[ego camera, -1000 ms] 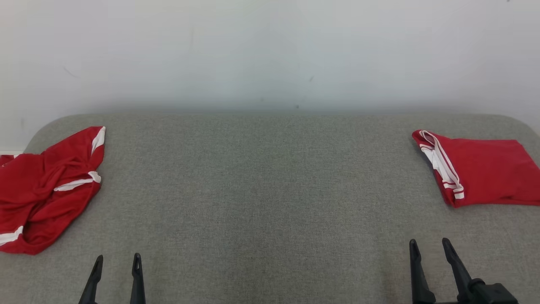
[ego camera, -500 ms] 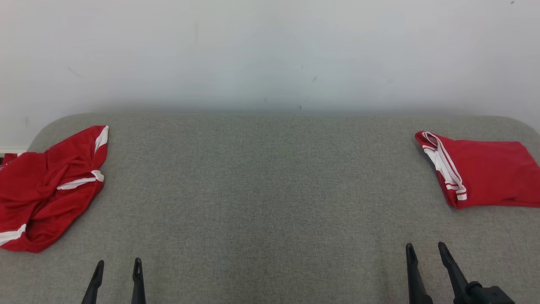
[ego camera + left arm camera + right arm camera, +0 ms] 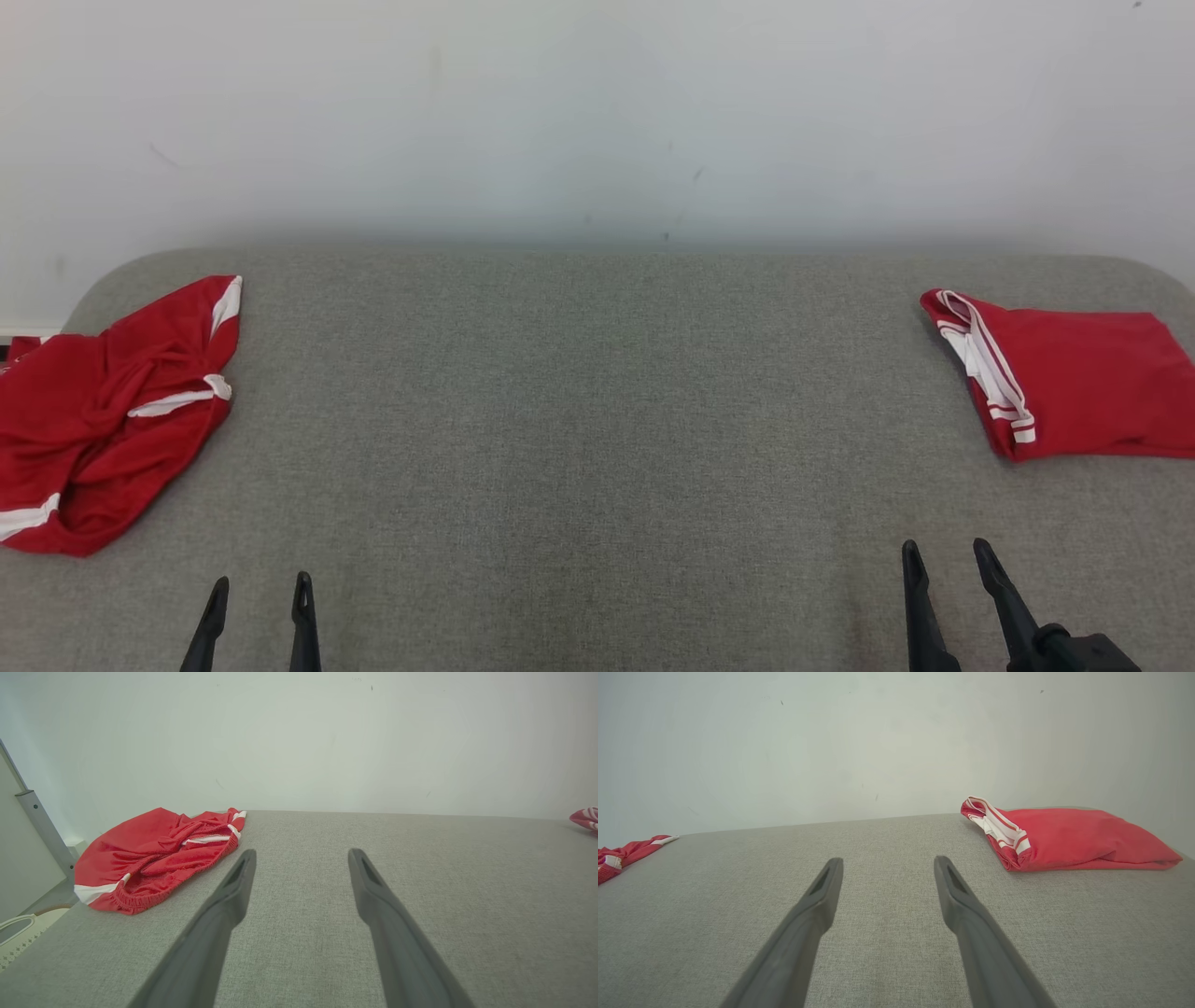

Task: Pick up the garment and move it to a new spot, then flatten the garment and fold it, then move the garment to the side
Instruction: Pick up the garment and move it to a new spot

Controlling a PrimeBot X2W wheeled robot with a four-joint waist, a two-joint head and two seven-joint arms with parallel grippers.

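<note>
Looks soft, thin and light: a red garment (image 3: 112,411) with white stripes, all bunched up in a heap. Probably flops and droops when lifted, with no stiff part to hold a shape. Smooth cloth, so maybe a bit slippery in a pinch. Nothing to break.

Best to pinch at an edge, not in the middle of the lump. Good spot: the stretchy edge (image 3: 140,900), the part nearest in the left wrist view. Another good spot: the white-striped corner at the far end. Better with two pinches, set well apart, so as to hang open and not in a ball.

Lies at the far left of the grey table (image 3: 597,420), right at the left edge. Sits ahead and to the left of the left gripper (image 3: 261,583), near but not touching. Well apart from the right gripper (image 3: 946,551), across most of the table.

Both grippers spread wide, holding nothing, low at the near edge with fingers pointing forward.

At the far right, a second red garment (image 3: 1074,383), folded neat and flat. Ahead and a little to the right of the right gripper, not touching. Probably done with; likely time now for the bunched-up one.
</note>
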